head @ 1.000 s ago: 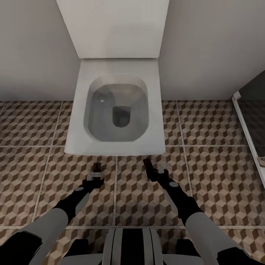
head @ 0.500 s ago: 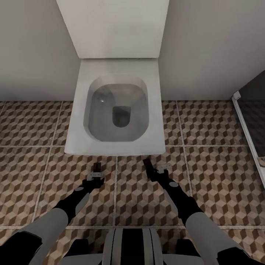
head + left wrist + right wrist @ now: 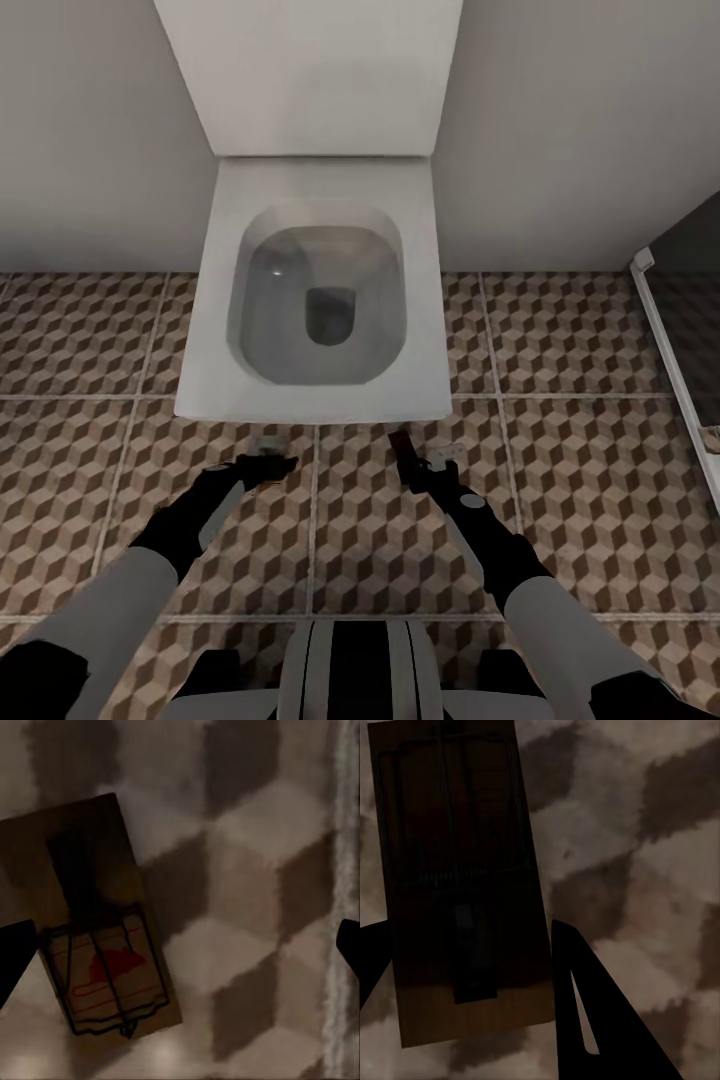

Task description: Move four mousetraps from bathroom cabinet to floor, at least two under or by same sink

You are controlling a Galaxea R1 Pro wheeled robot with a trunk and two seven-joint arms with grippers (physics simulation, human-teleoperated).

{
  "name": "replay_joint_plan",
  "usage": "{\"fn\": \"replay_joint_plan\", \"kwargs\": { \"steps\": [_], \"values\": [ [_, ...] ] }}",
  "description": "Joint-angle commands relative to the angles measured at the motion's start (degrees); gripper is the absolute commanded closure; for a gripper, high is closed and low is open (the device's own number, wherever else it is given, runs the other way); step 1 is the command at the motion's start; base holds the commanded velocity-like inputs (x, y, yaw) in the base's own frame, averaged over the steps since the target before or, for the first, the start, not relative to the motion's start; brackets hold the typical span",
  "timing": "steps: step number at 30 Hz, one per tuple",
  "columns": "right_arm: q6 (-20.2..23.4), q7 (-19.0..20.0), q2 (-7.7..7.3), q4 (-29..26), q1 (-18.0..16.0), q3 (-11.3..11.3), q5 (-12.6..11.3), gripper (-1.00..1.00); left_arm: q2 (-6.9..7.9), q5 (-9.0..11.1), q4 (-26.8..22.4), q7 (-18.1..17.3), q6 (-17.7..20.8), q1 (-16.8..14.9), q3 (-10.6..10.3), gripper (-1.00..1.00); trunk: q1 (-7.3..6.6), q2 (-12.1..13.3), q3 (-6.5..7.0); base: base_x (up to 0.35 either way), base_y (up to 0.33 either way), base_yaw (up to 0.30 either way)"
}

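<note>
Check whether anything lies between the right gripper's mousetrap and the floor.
Nothing visible does. The mousetrap sits between the right gripper's fingers over the patterned bathroom floor; the toilet stands ahead, clear of it.

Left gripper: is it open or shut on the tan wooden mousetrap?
Open: the left gripper has its fingertips far apart, the tan wooden mousetrap lying beside one on cube-patterned floor tiles.

Toilet [image 3: 320, 290] tank cut off by head view's top edge. Mousetrap [image 3: 457, 885] cropped at right wrist picture's edge, very dark, wire parts hard to read. Left gripper's fingertips [image 3: 15, 960] barely inside the picture's edges. Floor tiles [image 3: 247, 907] blurred.
</note>
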Motion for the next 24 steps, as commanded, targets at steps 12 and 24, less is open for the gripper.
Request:
{"fn": "replay_joint_plan", "kwargs": {
  "steps": [12, 24],
  "values": [
    [0.3, 0.3, -0.01, -0.1, 0.0, 0.0, -0.3, 1.00, 0.38, 0.2, -10.7, 0.3, 9.0, 0.0, 0.0, -1.00, 0.00, 0.0, -0.03, 0.000, 0.000, 0.000],
    [0.3, 0.3, -0.02, -0.1, 0.0, 0.0, -0.4, 1.00, 0.53, 0.2, -10.8, 0.3, 10.3, 0.0, 0.0, -1.00, 0.00, 0.0, -0.03, 0.000, 0.000, 0.000]
  ]
}}
